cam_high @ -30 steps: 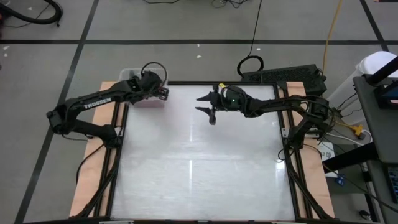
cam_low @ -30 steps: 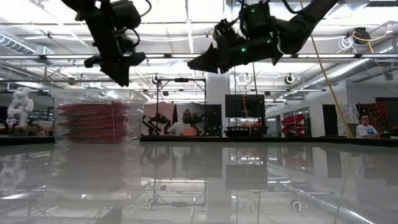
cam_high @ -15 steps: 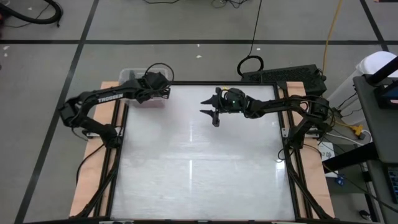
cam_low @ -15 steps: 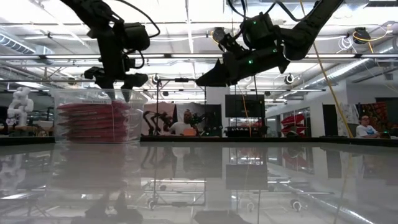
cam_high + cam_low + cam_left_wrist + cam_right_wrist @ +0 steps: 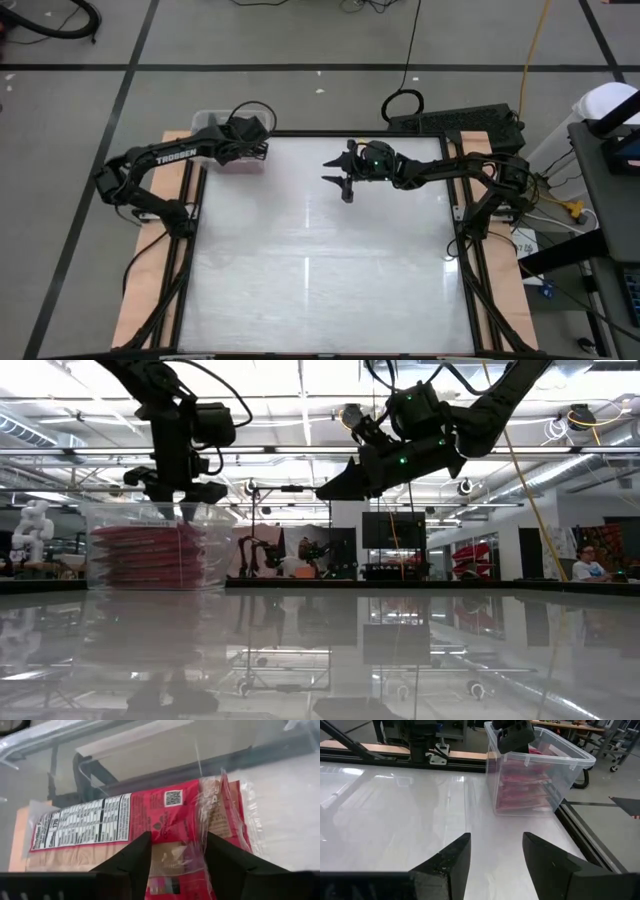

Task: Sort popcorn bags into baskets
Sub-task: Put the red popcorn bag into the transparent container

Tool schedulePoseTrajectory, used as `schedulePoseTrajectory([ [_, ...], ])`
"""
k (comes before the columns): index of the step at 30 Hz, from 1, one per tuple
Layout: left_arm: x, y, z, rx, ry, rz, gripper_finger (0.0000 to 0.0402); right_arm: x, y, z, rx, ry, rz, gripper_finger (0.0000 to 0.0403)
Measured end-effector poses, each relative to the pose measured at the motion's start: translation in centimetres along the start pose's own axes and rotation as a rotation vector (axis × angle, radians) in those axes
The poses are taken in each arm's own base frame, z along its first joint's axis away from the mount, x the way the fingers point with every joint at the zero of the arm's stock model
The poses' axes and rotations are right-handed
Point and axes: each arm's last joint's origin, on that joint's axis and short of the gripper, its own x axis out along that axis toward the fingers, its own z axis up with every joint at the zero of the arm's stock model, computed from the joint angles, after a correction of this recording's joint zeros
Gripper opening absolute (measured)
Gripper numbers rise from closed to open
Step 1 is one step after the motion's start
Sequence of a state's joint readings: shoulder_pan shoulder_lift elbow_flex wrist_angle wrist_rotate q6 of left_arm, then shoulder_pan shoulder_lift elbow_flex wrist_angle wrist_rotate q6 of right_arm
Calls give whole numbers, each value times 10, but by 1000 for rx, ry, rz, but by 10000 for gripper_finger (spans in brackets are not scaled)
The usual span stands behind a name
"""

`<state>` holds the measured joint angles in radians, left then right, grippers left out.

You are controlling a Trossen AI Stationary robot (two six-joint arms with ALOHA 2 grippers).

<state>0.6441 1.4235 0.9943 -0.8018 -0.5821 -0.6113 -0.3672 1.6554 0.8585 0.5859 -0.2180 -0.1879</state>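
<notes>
- White and glossy, the surface (image 5: 320, 260) shows no loose popcorn bags anywhere in the high view, so the sorting looks about to start.
- At its far left corner stands the clear basket (image 5: 540, 775), with a stack of red popcorn bags (image 5: 150, 555) filling most of its height.
- Left pincer (image 5: 172, 852) hangs over the basket, fingers parted and gripping nothing; the top bag lies loose just beneath them, about to be grasped.
- Right pincer (image 5: 343, 172) waits above the far middle of the surface, open and empty.
- Only the left wrist view shows the top bag's printed side up; the low and right wrist views show the stack's height; the right wrist view shows the left pincer at the basket's rim.
</notes>
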Motion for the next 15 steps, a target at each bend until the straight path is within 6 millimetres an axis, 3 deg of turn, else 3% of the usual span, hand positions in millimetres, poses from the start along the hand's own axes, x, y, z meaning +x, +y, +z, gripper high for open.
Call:
schedulePoseTrajectory([
  [10, 5, 8, 3, 31, 26, 22, 162, 0, 0, 0, 0, 0, 1, 171],
  [12, 6, 9, 2, 71, 34, 33, 139, 0, 0, 0, 0, 0, 1, 171],
  [15, 6, 9, 2, 140, 36, 34, 68, 0, 0, 0, -9, 0, 1, 171],
])
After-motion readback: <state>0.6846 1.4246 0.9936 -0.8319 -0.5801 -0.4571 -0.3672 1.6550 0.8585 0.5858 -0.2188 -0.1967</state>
